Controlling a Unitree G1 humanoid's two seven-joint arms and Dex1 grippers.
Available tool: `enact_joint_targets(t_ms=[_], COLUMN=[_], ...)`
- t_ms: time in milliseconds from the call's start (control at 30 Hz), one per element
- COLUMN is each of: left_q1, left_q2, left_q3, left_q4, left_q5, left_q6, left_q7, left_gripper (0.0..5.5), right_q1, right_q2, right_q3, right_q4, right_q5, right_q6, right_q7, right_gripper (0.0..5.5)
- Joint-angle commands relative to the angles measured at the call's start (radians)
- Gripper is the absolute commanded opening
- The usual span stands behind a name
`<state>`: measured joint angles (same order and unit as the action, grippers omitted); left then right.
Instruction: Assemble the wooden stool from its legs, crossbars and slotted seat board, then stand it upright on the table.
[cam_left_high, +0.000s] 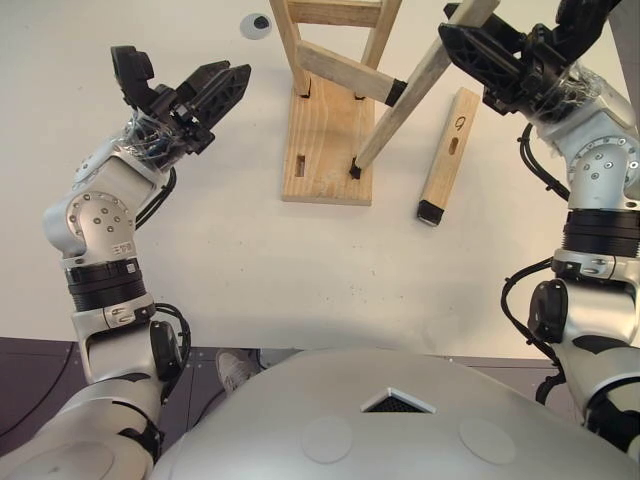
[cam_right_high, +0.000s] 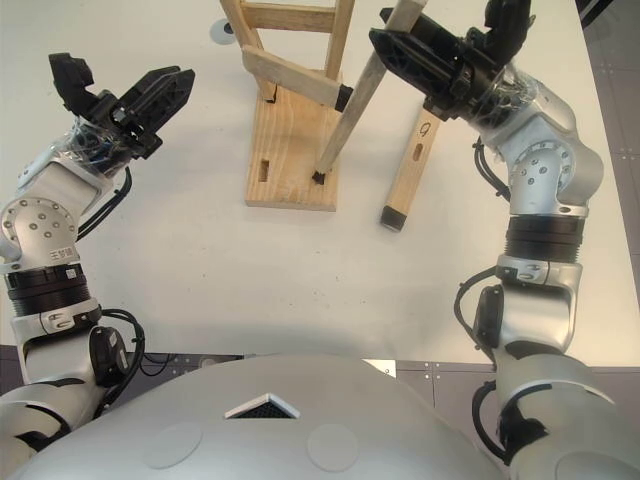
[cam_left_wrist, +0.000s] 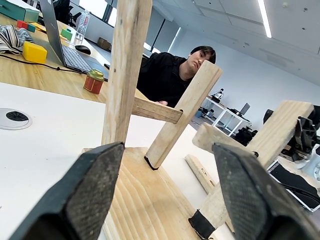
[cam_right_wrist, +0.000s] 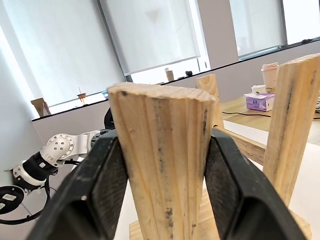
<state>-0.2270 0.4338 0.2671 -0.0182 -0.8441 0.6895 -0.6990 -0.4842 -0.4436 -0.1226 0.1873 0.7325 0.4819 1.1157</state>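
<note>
Pine leg (cam_left_high: 405, 100), square-cut, gripped by right hand (cam_left_high: 455, 42) | left hand (cam_left_high: 183, 62) agape | slotted board (cam_left_high: 325, 150) flat

Both eye views look forward and down from the head, well above the tabletop (cam_left_high: 200, 250). They share almost one scene: both arms, the board (cam_left_high: 325, 150) and the leg (cam_left_high: 398, 115). The left wrist view sits low near the tabletop and looks out between its own fingers (cam_left_wrist: 85, 195) at the board close by. The right wrist view looks along the leg, very near, clamped between its fingers (cam_right_wrist: 105, 185), with the board and left arm (cam_right_wrist: 55, 150) beyond.
</note>
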Motion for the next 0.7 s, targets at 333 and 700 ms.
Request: enact_joint_targets(t_ms=[333, 700], left_q1=[0.047, 0.100], left_q2=[-0.041, -0.076], left_q3=[-0.006, 0.025], left_q4=[-0.068, -0.040], left_q5=[-0.001, 0.105], left_q6=[0.006, -0.101], left_q7=[0.047, 0.158], left_gripper=[3.21, 3.21], right_q1=[-0.091, 0.013], right_q2=[-0.176, -0.197], right_q3=[0.228, 0.344], right_q4=[0.001, -0.095], right_q5=[-0.237, -0.405], right_q6=[-0.121, -0.217], right_q7=[0.260, 0.143], right_gripper=[2.05, 2.42])
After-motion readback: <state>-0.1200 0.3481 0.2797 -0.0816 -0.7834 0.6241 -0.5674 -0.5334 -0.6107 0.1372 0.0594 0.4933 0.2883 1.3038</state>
